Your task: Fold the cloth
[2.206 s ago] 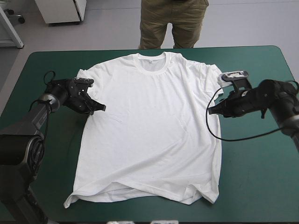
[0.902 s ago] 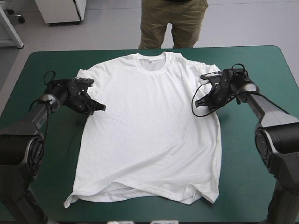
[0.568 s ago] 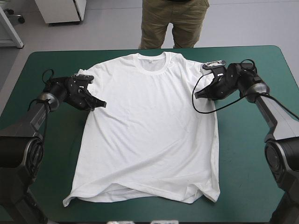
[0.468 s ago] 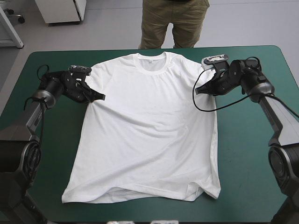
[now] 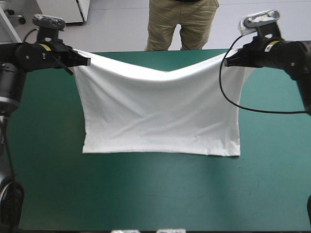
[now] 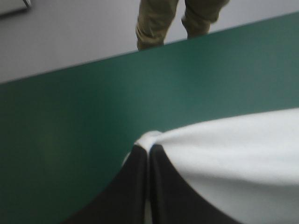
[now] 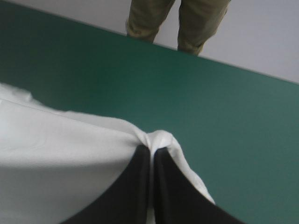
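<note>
The white T-shirt (image 5: 160, 109) hangs stretched between both raised arms, its upper edge sagging in the middle and its lower edge trailing on the teal-green table (image 5: 160, 194). My left gripper (image 5: 85, 61) is shut on the T-shirt at its left upper corner, and my right gripper (image 5: 227, 62) is shut on the right upper corner. In the left wrist view the black fingers (image 6: 140, 177) meet in an arch with T-shirt cloth (image 6: 233, 144) pinched at their tip. The right wrist view shows the same: the right gripper (image 7: 151, 151) pinches a bunched fold of T-shirt cloth (image 7: 60, 149).
Bare teal-green cover (image 5: 43, 126) lies to the left, right and front of the hanging shirt. The table's far edge (image 5: 121, 51) runs just behind the lifted cloth.
Earlier the T-shirt lay spread flat with the grippers at its shoulders. Both arms have since risen and moved toward the far edge, lifting the shirt so that it hangs between them.
</note>
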Motion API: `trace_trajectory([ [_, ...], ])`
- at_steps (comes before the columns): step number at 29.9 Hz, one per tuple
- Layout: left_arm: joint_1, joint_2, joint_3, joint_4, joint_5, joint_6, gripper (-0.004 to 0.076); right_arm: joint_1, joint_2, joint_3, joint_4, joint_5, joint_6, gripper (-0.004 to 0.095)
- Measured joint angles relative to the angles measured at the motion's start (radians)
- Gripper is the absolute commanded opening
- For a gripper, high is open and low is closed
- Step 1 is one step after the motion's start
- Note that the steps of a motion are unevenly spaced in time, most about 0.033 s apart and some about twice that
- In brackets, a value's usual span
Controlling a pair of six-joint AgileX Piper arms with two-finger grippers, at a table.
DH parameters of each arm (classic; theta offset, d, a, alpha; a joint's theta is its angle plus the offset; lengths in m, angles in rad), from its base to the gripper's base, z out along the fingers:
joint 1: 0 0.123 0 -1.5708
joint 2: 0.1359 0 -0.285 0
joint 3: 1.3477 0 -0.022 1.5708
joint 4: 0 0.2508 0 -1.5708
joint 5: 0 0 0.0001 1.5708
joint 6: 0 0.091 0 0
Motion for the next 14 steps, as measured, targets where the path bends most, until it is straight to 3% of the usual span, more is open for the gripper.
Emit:
trace_trajectory([
  [14,0.0,-0.329,-0.161,0.055,0.218,0.0,-0.0009,-0.002,-0.318,-0.134,0.053,0.255,-0.045,-0.0017],
])
